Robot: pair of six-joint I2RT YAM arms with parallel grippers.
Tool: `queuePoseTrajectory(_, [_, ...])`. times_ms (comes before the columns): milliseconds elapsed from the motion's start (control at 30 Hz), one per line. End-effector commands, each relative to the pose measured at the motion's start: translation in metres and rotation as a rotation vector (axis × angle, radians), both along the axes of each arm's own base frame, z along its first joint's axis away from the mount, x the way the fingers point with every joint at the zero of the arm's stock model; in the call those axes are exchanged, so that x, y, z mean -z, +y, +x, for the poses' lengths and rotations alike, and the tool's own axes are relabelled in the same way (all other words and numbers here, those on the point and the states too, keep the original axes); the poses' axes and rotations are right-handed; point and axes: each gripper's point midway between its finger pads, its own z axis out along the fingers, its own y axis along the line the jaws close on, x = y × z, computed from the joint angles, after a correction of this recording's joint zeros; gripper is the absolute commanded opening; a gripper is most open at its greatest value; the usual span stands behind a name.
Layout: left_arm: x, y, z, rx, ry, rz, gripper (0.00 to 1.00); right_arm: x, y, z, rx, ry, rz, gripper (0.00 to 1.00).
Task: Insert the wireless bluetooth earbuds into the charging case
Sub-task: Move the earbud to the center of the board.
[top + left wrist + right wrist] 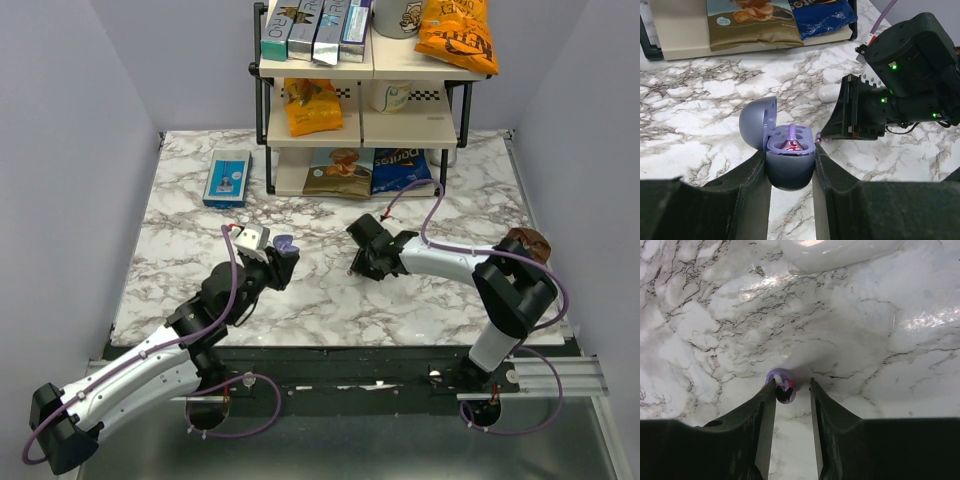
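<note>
Open lavender oval plastic charging case (789, 165) is clamped upright by left gripper (790, 152) for loading; nearby purple earbud (782, 389) is straddled by right gripper (792, 385), jaws apart.

1. 2 robot arms (150, 372) (455, 263), each with 1 end effector: left end effector (283, 256), right end effector (358, 263).
2. 1 charging case (790, 175).
3. 2 earbuds (792, 136) (782, 389): 1 in the case, 1 at the right fingertips.
4. 1 blue box (227, 177) on the tabletop (330, 305).
5. 1 shelf (320, 72) holding 4 snack bags (458, 35) (312, 105) (338, 172) (402, 172), 4 upright cartons (314, 30) and 2 cups (398, 15) (388, 97).
</note>
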Motion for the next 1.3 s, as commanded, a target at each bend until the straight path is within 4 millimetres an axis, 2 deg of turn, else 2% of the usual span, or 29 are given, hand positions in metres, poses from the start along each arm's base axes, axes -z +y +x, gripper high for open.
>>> queuePoseTrajectory(0, [-0.006, -0.002, 0.002, -0.008, -0.016, -0.018, 0.0, -0.009, -0.015, -0.002, 0.012, -0.018, -0.053, 0.43])
queuePoseTrajectory(300, [-0.004, -0.006, 0.001, 0.003, -0.017, -0.013, 0.0, -0.036, -0.012, 0.003, -0.119, -0.078, -0.071, 0.44])
queuePoseTrajectory(400, [-0.005, -0.007, 0.001, 0.007, -0.018, -0.017, 0.0, -0.032, -0.005, 0.006, -0.292, -0.076, -0.132, 0.44])
queuePoseTrajectory(433, [-0.004, -0.008, 0.001, 0.009, -0.017, -0.013, 0.0, -0.039, -0.001, 0.012, -0.375, -0.1, -0.161, 0.44])
queuePoseTrajectory(533, [-0.004, -0.008, 0.001, 0.01, -0.015, -0.015, 0.0, -0.037, -0.002, 0.013, -0.474, -0.133, -0.196, 0.44])
queuePoseTrajectory(633, [-0.003, -0.008, 0.0, 0.01, -0.013, -0.012, 0.0, -0.043, 0.003, 0.018, -0.515, -0.187, -0.138, 0.45])
queuePoseTrajectory(767, [-0.001, -0.007, 0.0, 0.007, -0.01, -0.011, 0.0, -0.034, -0.005, 0.021, -0.511, -0.166, -0.132, 0.43])
queuePoseTrajectory(1133, [0.002, -0.009, 0.0, 0.013, -0.005, -0.012, 0.0, -0.017, 0.01, 0.01, -0.587, -0.117, -0.055, 0.44])
queuePoseTrajectory(1267, [0.002, -0.009, 0.0, 0.01, -0.005, -0.011, 0.0, -0.01, 0.01, 0.005, -0.581, -0.088, -0.045, 0.45])
